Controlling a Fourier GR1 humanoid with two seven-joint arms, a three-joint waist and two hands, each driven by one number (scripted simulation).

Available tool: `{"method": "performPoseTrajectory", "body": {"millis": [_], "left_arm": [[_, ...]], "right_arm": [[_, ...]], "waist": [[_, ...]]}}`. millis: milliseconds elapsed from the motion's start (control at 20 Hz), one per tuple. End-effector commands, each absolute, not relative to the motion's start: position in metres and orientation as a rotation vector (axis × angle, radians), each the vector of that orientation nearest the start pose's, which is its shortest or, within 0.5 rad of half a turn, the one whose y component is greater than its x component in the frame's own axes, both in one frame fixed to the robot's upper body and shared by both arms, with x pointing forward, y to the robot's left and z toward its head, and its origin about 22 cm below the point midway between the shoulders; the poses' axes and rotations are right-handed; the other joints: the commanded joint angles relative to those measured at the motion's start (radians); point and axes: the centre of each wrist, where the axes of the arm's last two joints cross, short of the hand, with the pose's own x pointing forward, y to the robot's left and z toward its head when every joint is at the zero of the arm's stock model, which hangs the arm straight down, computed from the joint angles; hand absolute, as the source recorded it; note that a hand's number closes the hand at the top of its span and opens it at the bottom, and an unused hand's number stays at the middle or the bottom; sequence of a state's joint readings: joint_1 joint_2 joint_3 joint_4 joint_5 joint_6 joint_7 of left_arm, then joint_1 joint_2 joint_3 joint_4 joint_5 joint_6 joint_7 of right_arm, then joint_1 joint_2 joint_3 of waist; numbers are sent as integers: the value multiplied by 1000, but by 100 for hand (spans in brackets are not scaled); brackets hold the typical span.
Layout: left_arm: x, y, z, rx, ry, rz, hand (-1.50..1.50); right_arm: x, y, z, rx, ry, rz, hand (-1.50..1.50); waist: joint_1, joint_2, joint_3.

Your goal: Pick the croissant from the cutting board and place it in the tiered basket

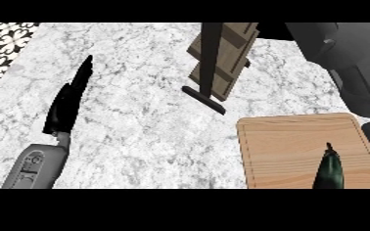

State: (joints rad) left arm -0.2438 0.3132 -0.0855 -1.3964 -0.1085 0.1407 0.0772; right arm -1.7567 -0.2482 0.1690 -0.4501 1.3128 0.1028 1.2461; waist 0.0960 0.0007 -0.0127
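1. The left hand (69,103) is showing at the left, above the marble surface (145,127), its dark fingers held straight and pointing up and away; it is holding nothing.
2. Its grey forearm (36,169) is coming in from the lower left edge.
3. Near the top centre, the basket (224,58) is standing on the surface: slatted wooden tiers are tilting across the view, with a dark post (209,54) running down to a dark foot (204,99).
4. At the lower right, the board (296,149) is lying flat on the surface, below and to the right of the basket and apart from it.
5. The croissant is not showing on the visible part of the board or in the basket; where it is cannot be told.
6. A narrow dark green item is lying on the board's lower right part; whether the right hand is open or closed cannot be told.
7. The dark grey right arm (332,44) is coming in at the upper right corner.
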Motion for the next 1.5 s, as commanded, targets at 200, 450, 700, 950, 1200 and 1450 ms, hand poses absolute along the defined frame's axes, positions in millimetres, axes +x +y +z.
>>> {"method": "performPoseTrajectory", "body": {"millis": [200, 450, 700, 950, 1200, 1450], "left_arm": [[295, 281, 40, 401, -1571, -281, 0], [291, 287, 38, 391, -1539, -263, 0], [288, 293, 35, 435, -1534, -258, 0], [284, 298, 33, 453, -1523, -246, 0], [276, 298, 20, 439, -1504, -229, 0], [281, 306, 31, 448, -1508, -233, 0]], "right_arm": [[420, -21, 423, -1892, -557, 198, 150], [418, -7, 416, -1763, -598, 254, 150], [426, -10, 402, -1664, -643, 228, 150], [443, -47, 392, -1469, -676, 91, -150], [440, -40, 394, -1459, -775, 10, -150], [429, -25, 403, -1493, -914, -78, -150]], "waist": [[-29, 1, 6], [-61, -6, 9], [-77, -5, 10], [-90, -6, 11], [-97, -10, 10], [-108, -15, 10]]}}
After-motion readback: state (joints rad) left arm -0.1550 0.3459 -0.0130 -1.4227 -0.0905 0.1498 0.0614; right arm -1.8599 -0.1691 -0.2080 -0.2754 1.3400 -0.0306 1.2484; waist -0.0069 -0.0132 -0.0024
